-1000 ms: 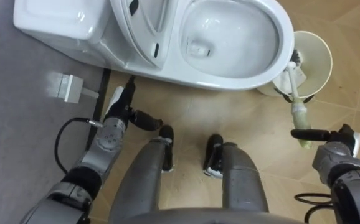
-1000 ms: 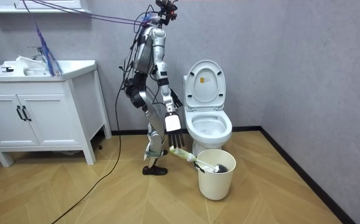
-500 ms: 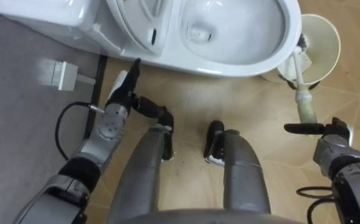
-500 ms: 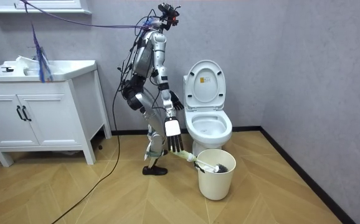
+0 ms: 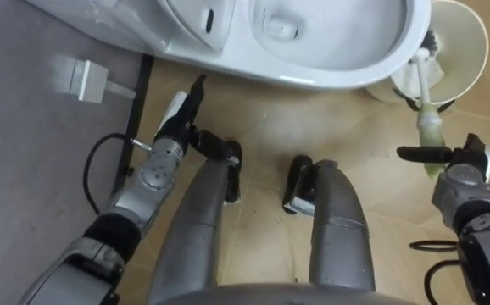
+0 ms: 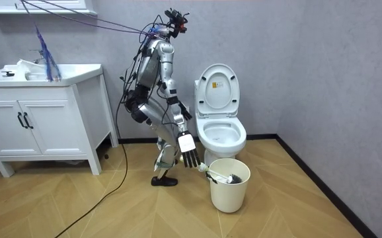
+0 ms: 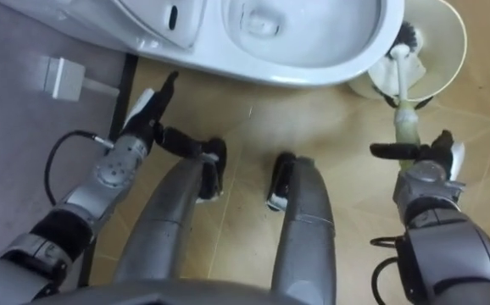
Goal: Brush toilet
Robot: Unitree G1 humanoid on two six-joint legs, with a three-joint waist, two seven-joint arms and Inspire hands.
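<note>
At twelve o'clock in the eye views sits the toilet (image 5: 330,76), lid up and bowl open, with the robot standing close beside it. The biggest hazard, as I judge it, is the bowl itself: a brush swung across from the right with a loose hold could knock the rim and drop to the floor, or drip on the way over.

At one o'clock, just beside the bowl, stands the cream bin (image 5: 470,51). It looks light, and the brush leans on its edge, so a sideways pull on the handle could tip it or drag it along the floor instead of freeing the brush.

The toilet brush (image 5: 429,127) has its dark head down inside the bin. Its white shaft and green grip slant out toward three o'clock. The grip is thin and smooth-looking, so it could roll or slide away if the fingers close off-centre.

At three o'clock the right hand (image 5: 464,174) is at the end of that grip. One straight digit lies across the green part, and in the room view the fingers hang straight, so the hand looks spread rather than wrapped round the handle. I judge it has no firm hold yet.

At ten o'clock the left hand (image 5: 170,127) points flat-fingered toward the toilet's base, holding nothing.
</note>
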